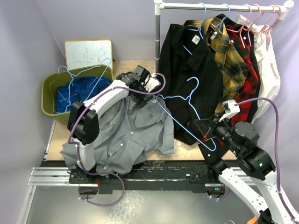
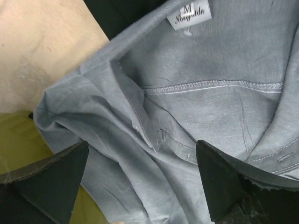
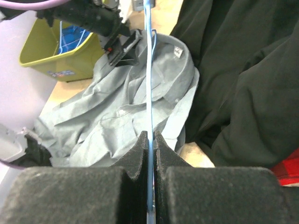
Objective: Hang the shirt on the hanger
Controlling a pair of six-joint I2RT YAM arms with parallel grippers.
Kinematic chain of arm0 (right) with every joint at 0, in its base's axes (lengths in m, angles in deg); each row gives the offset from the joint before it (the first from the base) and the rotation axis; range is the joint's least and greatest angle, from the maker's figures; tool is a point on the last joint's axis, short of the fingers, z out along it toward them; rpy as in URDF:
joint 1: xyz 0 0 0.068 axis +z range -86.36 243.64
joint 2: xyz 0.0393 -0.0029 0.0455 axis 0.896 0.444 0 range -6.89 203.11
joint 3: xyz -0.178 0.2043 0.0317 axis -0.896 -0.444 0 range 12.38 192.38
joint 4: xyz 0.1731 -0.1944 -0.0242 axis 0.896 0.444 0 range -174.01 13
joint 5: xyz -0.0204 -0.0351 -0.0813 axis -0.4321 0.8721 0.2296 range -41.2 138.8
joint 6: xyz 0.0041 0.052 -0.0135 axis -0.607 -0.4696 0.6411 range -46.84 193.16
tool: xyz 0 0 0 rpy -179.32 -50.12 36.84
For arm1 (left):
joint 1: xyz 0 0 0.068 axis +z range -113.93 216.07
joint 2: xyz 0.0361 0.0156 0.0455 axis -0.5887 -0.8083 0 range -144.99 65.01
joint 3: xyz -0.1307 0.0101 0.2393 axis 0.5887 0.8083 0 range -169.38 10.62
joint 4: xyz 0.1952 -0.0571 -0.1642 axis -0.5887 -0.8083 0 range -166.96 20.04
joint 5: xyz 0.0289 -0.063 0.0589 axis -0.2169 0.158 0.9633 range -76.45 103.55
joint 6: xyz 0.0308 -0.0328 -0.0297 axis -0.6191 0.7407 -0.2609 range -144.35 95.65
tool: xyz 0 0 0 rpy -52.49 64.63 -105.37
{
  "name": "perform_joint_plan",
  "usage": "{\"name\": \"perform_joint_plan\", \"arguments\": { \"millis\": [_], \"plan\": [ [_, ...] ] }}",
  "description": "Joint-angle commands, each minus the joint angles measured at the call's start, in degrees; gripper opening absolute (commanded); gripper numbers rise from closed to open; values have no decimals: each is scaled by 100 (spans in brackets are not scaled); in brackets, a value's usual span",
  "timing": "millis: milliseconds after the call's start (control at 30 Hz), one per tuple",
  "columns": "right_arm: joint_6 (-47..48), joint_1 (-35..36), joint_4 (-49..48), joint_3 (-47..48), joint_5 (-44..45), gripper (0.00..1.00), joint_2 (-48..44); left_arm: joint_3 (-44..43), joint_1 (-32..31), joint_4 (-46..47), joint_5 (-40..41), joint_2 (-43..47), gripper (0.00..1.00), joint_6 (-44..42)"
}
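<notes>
Right gripper clamped on hanger; left gripper spread wide above shirt collar. Threading step, likely; next needs collar pinched, lifted.

Left gripper gapes wide (reaching far forward); right gripper pinched tight.

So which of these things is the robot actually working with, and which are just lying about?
In the job: grey shirt; light-blue hanger, pinched in the right fingers; left fingers, open over the shirt.
Lying about: green bin, whiteboard, clothes rail, black shirt, yellow plaid shirt, red plaid shirt, white garment.
</notes>
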Motion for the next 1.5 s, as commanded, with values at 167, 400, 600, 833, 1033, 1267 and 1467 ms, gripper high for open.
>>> {"name": "perform_joint_plan", "arguments": {
  "millis": [167,400,600,833,1033,1267,1467],
  "plan": [
    [-39,19,-264,-299,-679,0,-96,236,234,594,-89,-192,97,195],
    [-187,24,-590,-588,-648,0,-192,190,379,821,-307,-445,82,110],
    [-228,19,-687,-617,-608,0,-112,205,492,692,-813,-578,45,78],
    [-332,23,-1381,-1004,-754,0,229,121,589,247,-1560,-419,0,61],
    [-383,22,-2369,-1249,-528,0,461,-353,766,166,-1980,427,0,318],
    [-550,21,-4060,-1633,-809,0,1187,-629,766,-107,-2100,659,0,346],
    [-845,31,-5469,-1782,-952,0,2024,-782,766,-270,-2167,777,0,411]
  ]
}}
